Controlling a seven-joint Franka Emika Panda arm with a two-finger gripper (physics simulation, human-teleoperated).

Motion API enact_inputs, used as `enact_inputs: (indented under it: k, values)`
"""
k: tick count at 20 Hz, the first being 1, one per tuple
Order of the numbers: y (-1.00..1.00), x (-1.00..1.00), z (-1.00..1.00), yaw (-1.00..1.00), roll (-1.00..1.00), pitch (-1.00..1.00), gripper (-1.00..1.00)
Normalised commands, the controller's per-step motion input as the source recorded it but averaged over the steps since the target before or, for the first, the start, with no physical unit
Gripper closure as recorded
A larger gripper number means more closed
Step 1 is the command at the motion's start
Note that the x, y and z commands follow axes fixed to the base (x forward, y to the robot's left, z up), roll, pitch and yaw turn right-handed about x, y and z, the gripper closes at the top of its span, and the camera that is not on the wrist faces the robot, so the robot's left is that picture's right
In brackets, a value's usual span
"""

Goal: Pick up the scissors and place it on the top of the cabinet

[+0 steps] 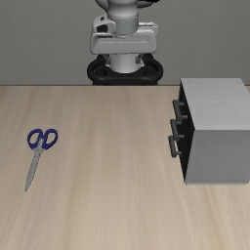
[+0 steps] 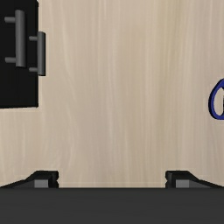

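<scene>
Gripper (image 2: 112, 180) spread wide and empty; scissors (image 1: 39, 152) lie flat and thin — a sloppy grab probably just skids off.

One pair of blue-handled scissors (image 1: 37, 153) and one grey cabinet (image 1: 217, 127) share a single wooden tabletop (image 1: 107, 137). The cabinet's front carries three dark handles (image 1: 178, 124). One robot arm (image 1: 124, 39) stands at the tabletop's edge. Its one claw (image 2: 112, 179) shows two fingertips (image 2: 42, 178).
</scene>
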Motion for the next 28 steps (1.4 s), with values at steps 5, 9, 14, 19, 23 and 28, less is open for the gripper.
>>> enact_inputs:
  k: [5,9,14,19,23,28]
  values:
    - [-1.00,0.00,0.00,0.00,0.00,0.00,-1.00]
    - [-1.00,0.00,0.00,0.00,0.00,0.00,-1.00]
    - [-1.00,0.00,0.00,0.00,0.00,0.00,-1.00]
    - [-1.00,0.00,0.00,0.00,0.00,0.00,-1.00]
    - [-0.75,0.25,0.00,0.00,0.00,0.00,-1.00]
    - [0.00,1.00,0.00,0.00,0.00,0.00,-1.00]
